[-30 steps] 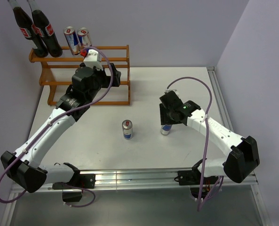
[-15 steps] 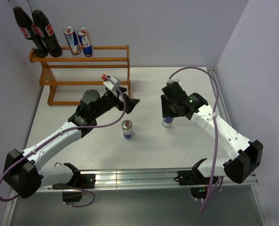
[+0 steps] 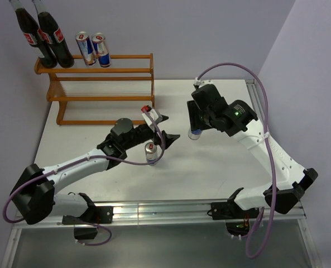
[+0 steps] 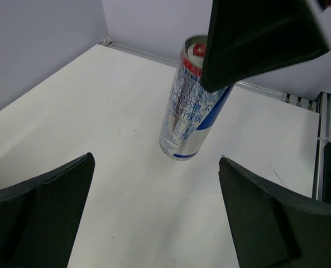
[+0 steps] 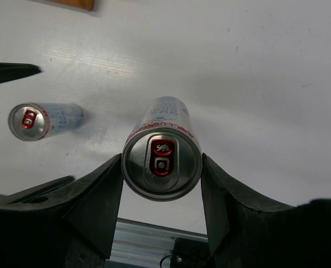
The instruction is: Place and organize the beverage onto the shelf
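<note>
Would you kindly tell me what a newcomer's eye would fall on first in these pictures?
Mid-table, the right gripper is shut on a can, its fingers pressed to both sides. The left gripper is wide open, above a second can that stands loose on the table. At the back left, the shelf carries two bottles and two cans on its top tier.

A robot lab (white table (image 3: 221, 167), aluminium rail (image 3: 165, 211), plain walls (image 3: 210, 33))
</note>
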